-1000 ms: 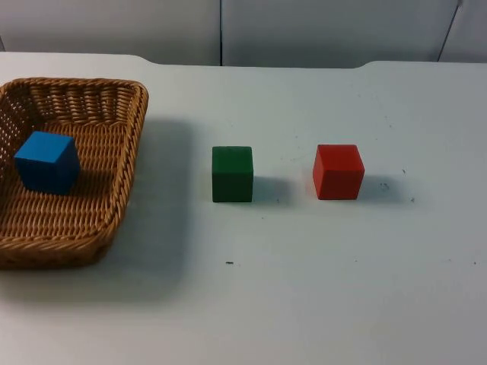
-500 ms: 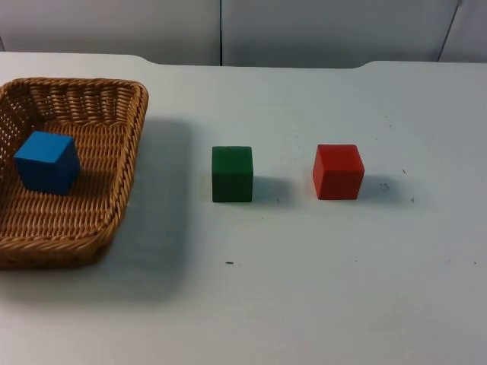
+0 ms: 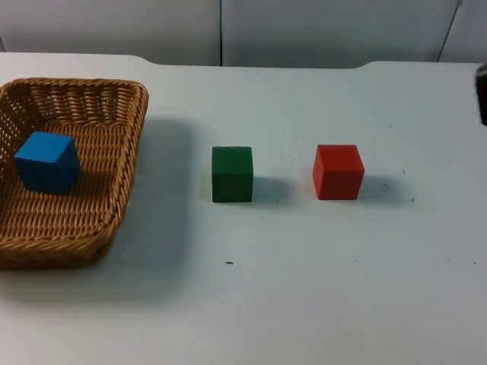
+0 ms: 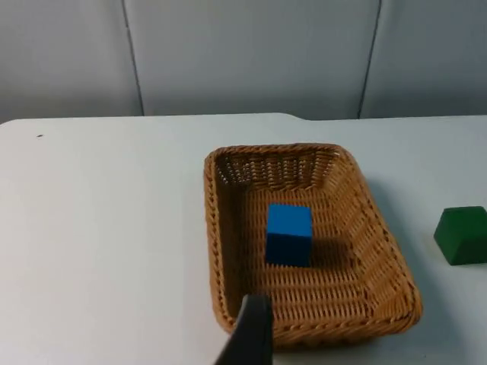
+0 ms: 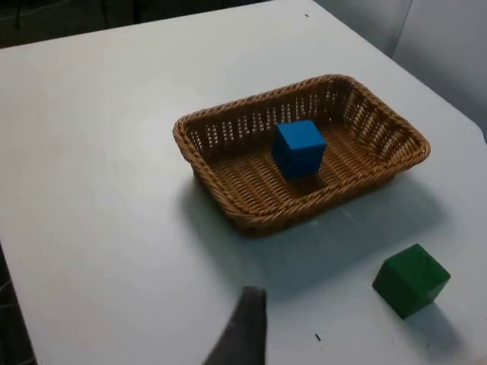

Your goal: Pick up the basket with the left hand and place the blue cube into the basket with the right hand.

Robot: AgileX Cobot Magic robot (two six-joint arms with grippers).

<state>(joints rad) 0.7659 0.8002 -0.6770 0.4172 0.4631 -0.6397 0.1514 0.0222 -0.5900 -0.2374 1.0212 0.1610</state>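
A brown wicker basket (image 3: 125,163) stands at the table's left side. The blue cube (image 3: 47,162) lies inside it, toward the left. The left wrist view looks at the basket (image 4: 221,251) and the blue cube (image 4: 289,233) from a distance. My left gripper (image 4: 249,338) is back from the near rim and holds nothing. My right gripper (image 5: 242,327) hangs over bare table, well away from the basket (image 5: 228,201) and blue cube (image 5: 298,147). A dark piece of the right arm (image 3: 482,93) shows at the table's right edge.
A green cube (image 3: 232,174) sits near the table's middle and a red cube (image 3: 338,172) to its right, both apart from the basket. The green cube (image 5: 411,279) lies between my right gripper and the far side. The grey partition wall (image 3: 304,30) closes the back.
A dark piece of the right arm has come in at the top view's right edge. The shadow in front of the basket has not changed. The basket and cubes have not moved.
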